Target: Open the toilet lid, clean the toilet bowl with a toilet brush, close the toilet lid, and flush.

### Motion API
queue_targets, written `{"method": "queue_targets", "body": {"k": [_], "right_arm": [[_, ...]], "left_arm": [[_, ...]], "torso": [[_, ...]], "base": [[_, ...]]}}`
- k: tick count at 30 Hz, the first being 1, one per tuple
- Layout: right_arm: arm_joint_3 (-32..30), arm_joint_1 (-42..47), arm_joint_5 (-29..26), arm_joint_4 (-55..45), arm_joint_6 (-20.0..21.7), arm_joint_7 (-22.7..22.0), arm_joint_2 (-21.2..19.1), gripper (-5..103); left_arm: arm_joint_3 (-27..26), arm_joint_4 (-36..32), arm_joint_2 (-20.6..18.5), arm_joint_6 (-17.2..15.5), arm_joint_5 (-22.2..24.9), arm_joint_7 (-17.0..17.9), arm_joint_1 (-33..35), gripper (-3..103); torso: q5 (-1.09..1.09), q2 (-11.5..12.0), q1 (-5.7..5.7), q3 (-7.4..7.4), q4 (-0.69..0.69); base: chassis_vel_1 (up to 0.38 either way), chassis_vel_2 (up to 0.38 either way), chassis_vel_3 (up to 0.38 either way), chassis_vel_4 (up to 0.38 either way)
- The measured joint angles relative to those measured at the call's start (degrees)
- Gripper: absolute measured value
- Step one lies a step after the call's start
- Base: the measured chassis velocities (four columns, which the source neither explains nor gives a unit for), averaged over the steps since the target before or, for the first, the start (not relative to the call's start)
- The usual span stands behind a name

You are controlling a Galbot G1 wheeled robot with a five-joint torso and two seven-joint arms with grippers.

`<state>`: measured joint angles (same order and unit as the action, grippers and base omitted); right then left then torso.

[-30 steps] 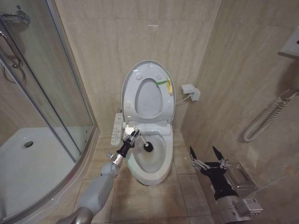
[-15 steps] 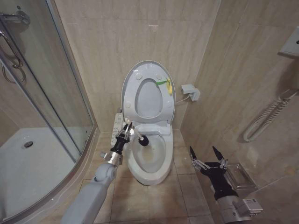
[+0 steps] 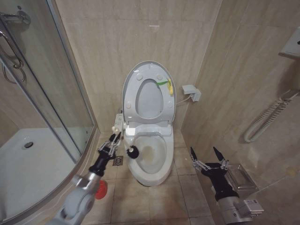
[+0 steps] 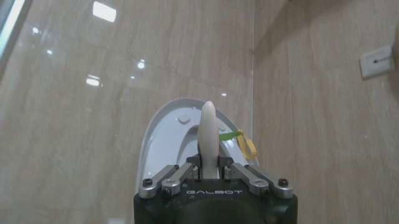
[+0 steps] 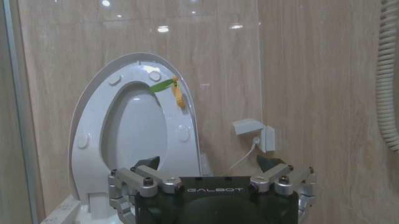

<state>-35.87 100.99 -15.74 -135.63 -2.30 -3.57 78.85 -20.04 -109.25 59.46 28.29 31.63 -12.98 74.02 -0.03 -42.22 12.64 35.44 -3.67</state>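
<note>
- The left gripper (image 3: 114, 138) is pinched on the thin white handle of the toilet brush (image 3: 125, 144), its fingers (image 4: 187, 169) pressed against the handle from both sides in the left wrist view.
- The dark brush head hangs at the left rim of the toilet bowl (image 3: 151, 174), right at the edge, not deep in the basin; whether it touches the ceramic cannot be told.
- The toilet lid (image 3: 132, 77) stands upright behind the bowl, leaning on the wall, the seat ring raised against it.
- The button panel (image 3: 117, 124) runs along the bowl's left side, just behind the left gripper.
- The red cup holder (image 3: 100, 189) sits on the floor to the left of the bowl, beside the left forearm, with a floor drain (image 3: 117, 161) between it and the bowl.
- The right gripper (image 3: 206, 155) waits to the right of the bowl, its fingers spread and holding nothing.
- Risks, as I judge them: the grip is near the handle's end, so the brush could twist or slip if its head catches the rim; a wet head carried beyond the bowl would drip onto the floor; the gripper could knock the button panel.
</note>
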Motion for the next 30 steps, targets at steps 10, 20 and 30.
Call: {"method": "queue_targets", "body": {"k": [10, 20, 30], "right_arm": [[0.0, 0.0, 0.0, 0.0, 0.0, 0.0, 0.0, 100], [0.0, 0.0, 0.0, 0.0, 0.0, 0.0, 0.0, 100], [0.0, 0.0, 0.0, 0.0, 0.0, 0.0, 0.0, 100]], "left_arm": [[-12.0, -10.3, 5.4, -1.9, -5.9, 4.1, 15.8, 19], [-21.5, -8.6, 14.0, 2.9, -12.2, 8.4, 27.0, 19], [-23.9, 15.3, 13.8, 9.8, -11.0, 8.3, 17.0, 19]], "torso": [[0.02, 0.0, 0.0, 0.0, 0.01], [0.03, 0.0, 0.0, 0.0, 0.01], [0.01, 0.0, 0.01, 0.01, 0.02]], "base": [[0.0, 0.0, 0.0, 0.0], [0.0, 0.0, 0.0, 0.0], [0.0, 0.0, 0.0, 0.0]]}}
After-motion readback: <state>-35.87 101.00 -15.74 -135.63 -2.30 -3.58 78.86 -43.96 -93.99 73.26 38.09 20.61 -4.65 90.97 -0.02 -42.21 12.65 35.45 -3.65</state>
